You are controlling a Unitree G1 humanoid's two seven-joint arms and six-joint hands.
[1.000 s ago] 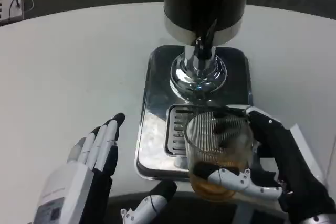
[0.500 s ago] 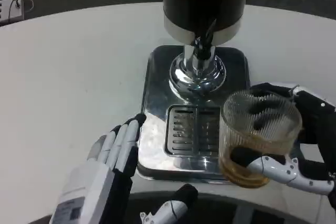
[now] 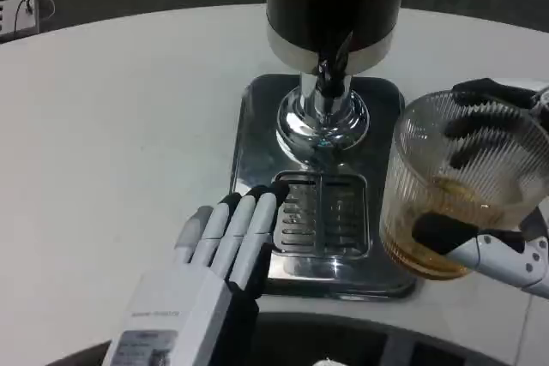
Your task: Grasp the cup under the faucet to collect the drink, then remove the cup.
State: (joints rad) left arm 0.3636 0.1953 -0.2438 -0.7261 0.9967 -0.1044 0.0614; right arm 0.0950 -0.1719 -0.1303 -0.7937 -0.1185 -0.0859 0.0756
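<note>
Ribbed clear glass cup (image 3: 463, 186), part-filled with amber drink, looks slippery and breakable; right robot hand (image 3: 506, 212) wraps its sides. Left robot hand (image 3: 227, 242) hovers open, holding nothing.

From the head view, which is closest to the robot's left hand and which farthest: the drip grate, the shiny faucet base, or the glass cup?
Measured from the left hand:
1. Drip grate, right beside the fingertips, at the tray's front.
2. Shiny faucet base, farther back on the tray, under the dark dispenser.
3. Glass cup, off to the right, held by the right hand, with amber drink inside.
</note>
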